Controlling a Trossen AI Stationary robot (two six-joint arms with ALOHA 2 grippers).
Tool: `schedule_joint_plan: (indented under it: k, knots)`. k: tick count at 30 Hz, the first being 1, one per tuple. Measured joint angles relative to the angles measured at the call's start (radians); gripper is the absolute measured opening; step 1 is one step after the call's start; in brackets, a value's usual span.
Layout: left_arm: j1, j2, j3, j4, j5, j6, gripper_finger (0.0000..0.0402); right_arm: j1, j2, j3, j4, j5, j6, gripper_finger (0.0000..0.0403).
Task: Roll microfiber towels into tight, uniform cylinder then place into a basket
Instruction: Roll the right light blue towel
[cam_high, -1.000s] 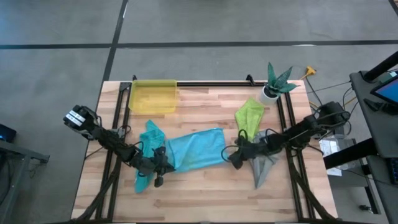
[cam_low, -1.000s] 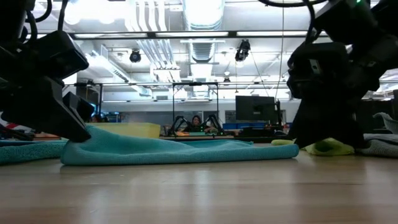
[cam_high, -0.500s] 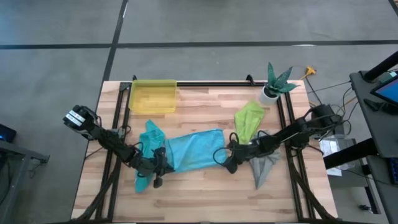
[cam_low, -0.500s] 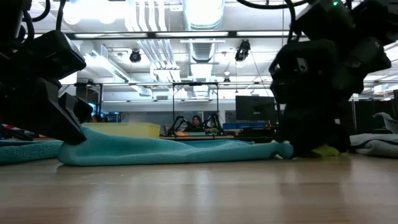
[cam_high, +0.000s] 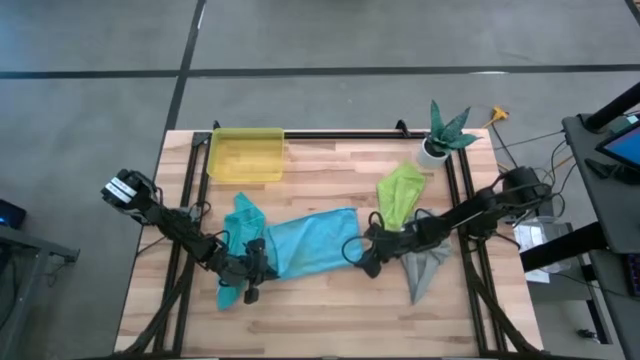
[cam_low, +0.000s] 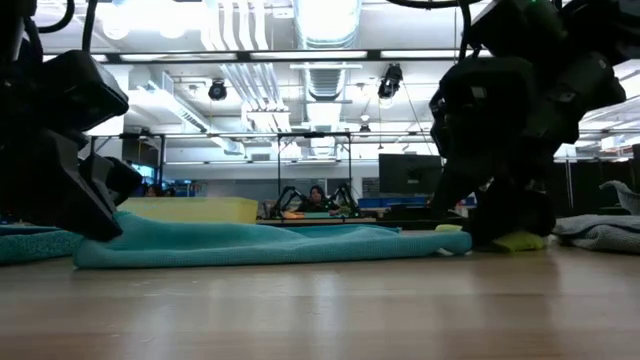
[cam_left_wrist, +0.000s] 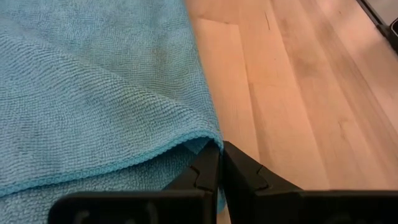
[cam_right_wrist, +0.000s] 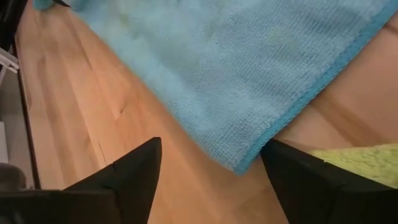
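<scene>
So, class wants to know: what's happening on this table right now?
Two robot arms are working on the light blue towel, which lies flat in the middle of the table. The left tool is shut on its edge. The right tool is open over the opposite corner, holding nothing. The teal, lime green and grey towels lie loose, and the yellow basket is empty.

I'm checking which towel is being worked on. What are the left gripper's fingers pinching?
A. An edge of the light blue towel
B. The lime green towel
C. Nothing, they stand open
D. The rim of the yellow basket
A: the left wrist view shows the left gripper shut on a folded edge of the light blue towel, far from the basket.
</scene>
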Motion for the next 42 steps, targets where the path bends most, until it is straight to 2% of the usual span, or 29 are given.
schedule_joint_plan:
  k: [6, 16, 23, 30, 36, 42]
  knots:
    - [0.000, 0.000, 0.000, -0.002, 0.000, 0.000, 0.0000, -0.004, -0.036, -0.001, -0.013, 0.004, -0.010, 0.0240]
    - [0.000, 0.000, 0.000, -0.016, -0.012, 0.000, 0.0000, -0.004, -0.005, -0.002, -0.010, 0.000, -0.007, 0.0186]
    - [0.000, 0.000, 0.000, -0.016, -0.014, 0.000, 0.0000, -0.004, 0.041, -0.001, 0.006, 0.000, -0.042, 0.0110]
    - [0.000, 0.000, 0.000, -0.017, -0.014, 0.000, 0.0000, -0.003, -0.002, 0.002, -0.001, -0.004, -0.122, 0.0019]
    - [0.001, -0.002, 0.000, -0.049, -0.014, 0.000, 0.0000, 0.015, -0.048, 0.002, -0.027, -0.009, -0.199, 0.0009]
    - [0.000, -0.012, 0.001, -0.052, -0.018, 0.000, 0.0000, 0.043, -0.046, 0.001, -0.193, -0.004, -0.175, 0.0009]
